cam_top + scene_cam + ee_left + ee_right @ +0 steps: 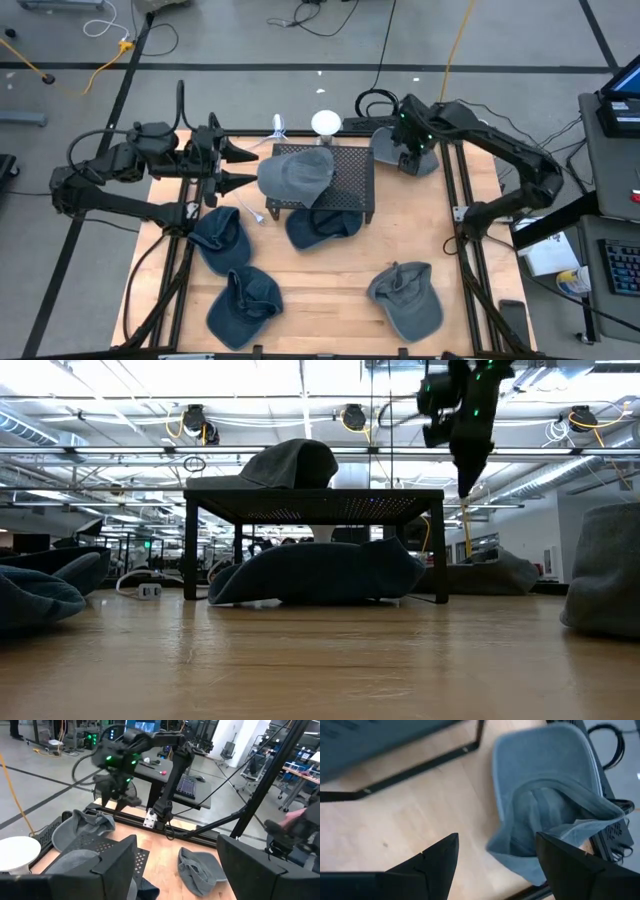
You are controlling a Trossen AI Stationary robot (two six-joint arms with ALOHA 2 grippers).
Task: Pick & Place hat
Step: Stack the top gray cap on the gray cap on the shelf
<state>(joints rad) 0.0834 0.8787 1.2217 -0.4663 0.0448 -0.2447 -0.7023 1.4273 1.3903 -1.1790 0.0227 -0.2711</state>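
A grey hat (297, 175) lies on top of a small black perforated stand (350, 185), and a dark blue hat (322, 226) lies under the stand. My left gripper (245, 166) stands open just left of the stand, pointing level toward the grey hat, with nothing between its fingers. My right gripper (408, 148) hangs open, pointing steeply down, above another grey hat (550, 805) that rests on the table's far right corner beside the stand. In the low view this gripper (466, 480) is well above table height.
Two blue hats (220, 240) (245, 305) lie at the near left, and a grey hat (405, 298) at the near right. A white round object (326, 123) stands behind the stand. Bare wood shows in the middle near part (330, 290).
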